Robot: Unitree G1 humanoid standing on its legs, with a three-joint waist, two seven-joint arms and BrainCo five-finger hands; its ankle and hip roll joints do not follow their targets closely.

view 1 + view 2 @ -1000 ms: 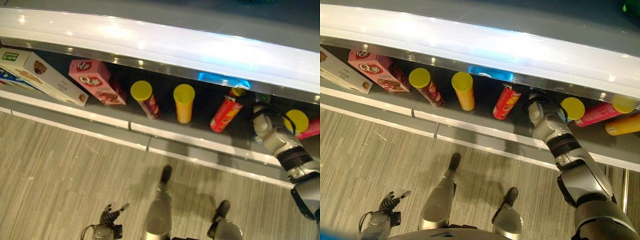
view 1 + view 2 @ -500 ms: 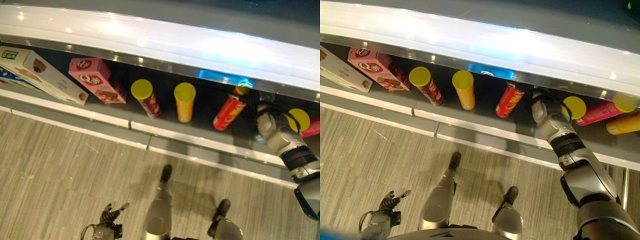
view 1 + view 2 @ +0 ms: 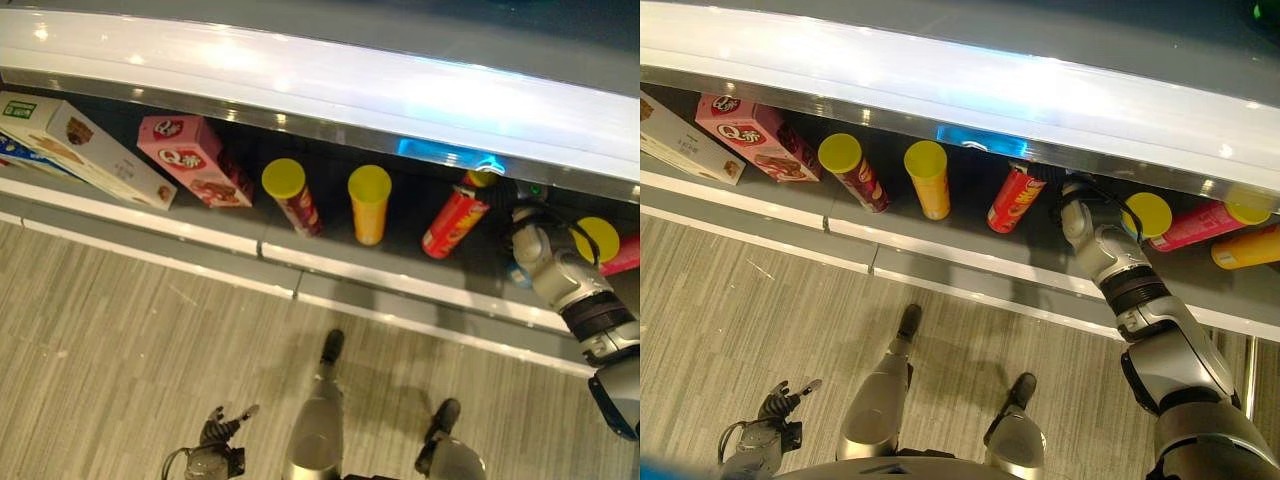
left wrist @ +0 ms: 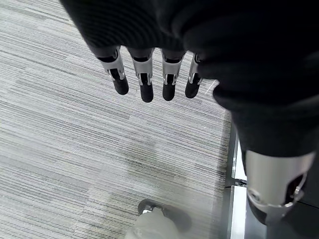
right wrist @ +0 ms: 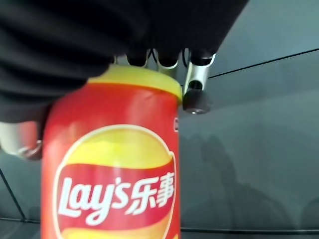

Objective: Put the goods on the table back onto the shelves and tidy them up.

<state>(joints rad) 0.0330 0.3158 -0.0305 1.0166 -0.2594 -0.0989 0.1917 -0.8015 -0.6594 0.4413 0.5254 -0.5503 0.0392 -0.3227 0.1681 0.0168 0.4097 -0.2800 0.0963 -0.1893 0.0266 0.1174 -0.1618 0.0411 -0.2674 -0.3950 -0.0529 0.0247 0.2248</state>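
A red chip can (image 3: pixel 452 222) with a yellow lid stands tilted on the low shelf (image 3: pixel 400 285). My right hand (image 3: pixel 527 243) reaches into the shelf just right of it. In the right wrist view the red can (image 5: pixel 112 164) sits close against the palm, with the fingers (image 5: pixel 195 94) behind its lid and the thumb at its other side, so the hand is shut on it. My left hand (image 3: pixel 215 427) hangs low over the floor, its fingers (image 4: pixel 144 79) relaxed and holding nothing.
Left of the red can on the same shelf stand a yellow can (image 3: pixel 369 205), a maroon can (image 3: pixel 292 195), a pink box (image 3: pixel 190 160) and white boxes (image 3: pixel 85 150). Right of the hand are a yellow-lidded can (image 3: pixel 1148 214), a pink can (image 3: pixel 1200 222) and an orange can (image 3: pixel 1245 250). The upper shelf board (image 3: pixel 300 85) overhangs.
The red can has hardly shifted and stands about as tilted as before, with my right hand staying in nearly the same place in the shelf. The left hand has stayed still.
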